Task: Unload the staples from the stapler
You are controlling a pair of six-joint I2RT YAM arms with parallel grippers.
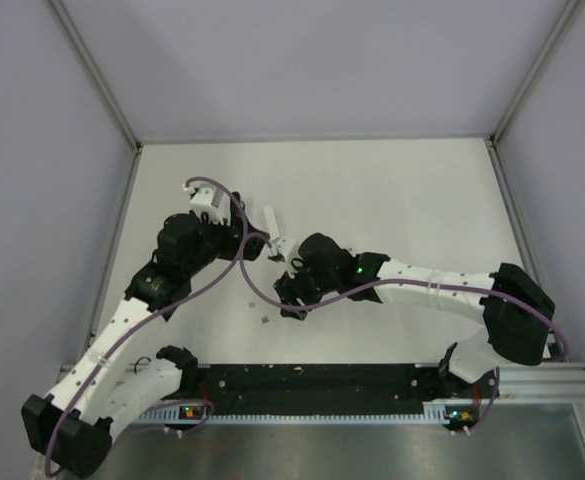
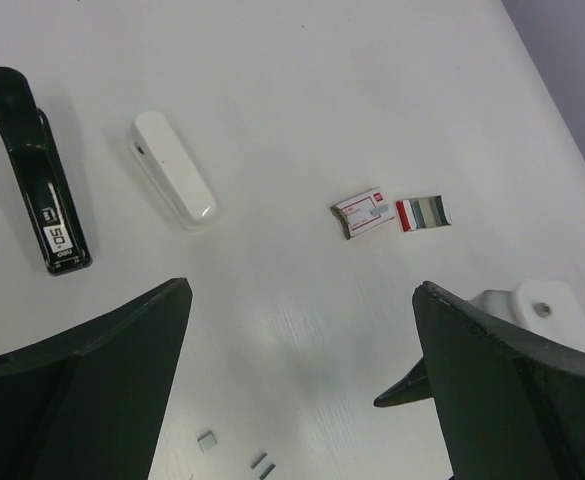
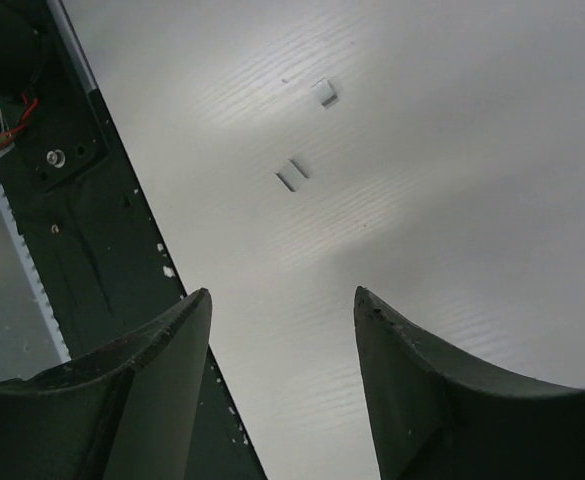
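My left claw [image 2: 302, 290] is spread wide and my right claw [image 3: 283, 295] parted, both holding nothing. Tiny grey metal staples [image 2: 207, 440] lie loose, well apart from the slim black stapler [image 2: 37, 170]. Unloading looks finished; next I'd check its magazine.

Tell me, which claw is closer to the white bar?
The left claw. It hangs open with the white bar lying just ahead of it. The right claw sits farther back toward the near edge, aimed at the staples instead.

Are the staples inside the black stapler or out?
Out: grey staples lie on the table, away from the stapler. More inside? Cannot tell.
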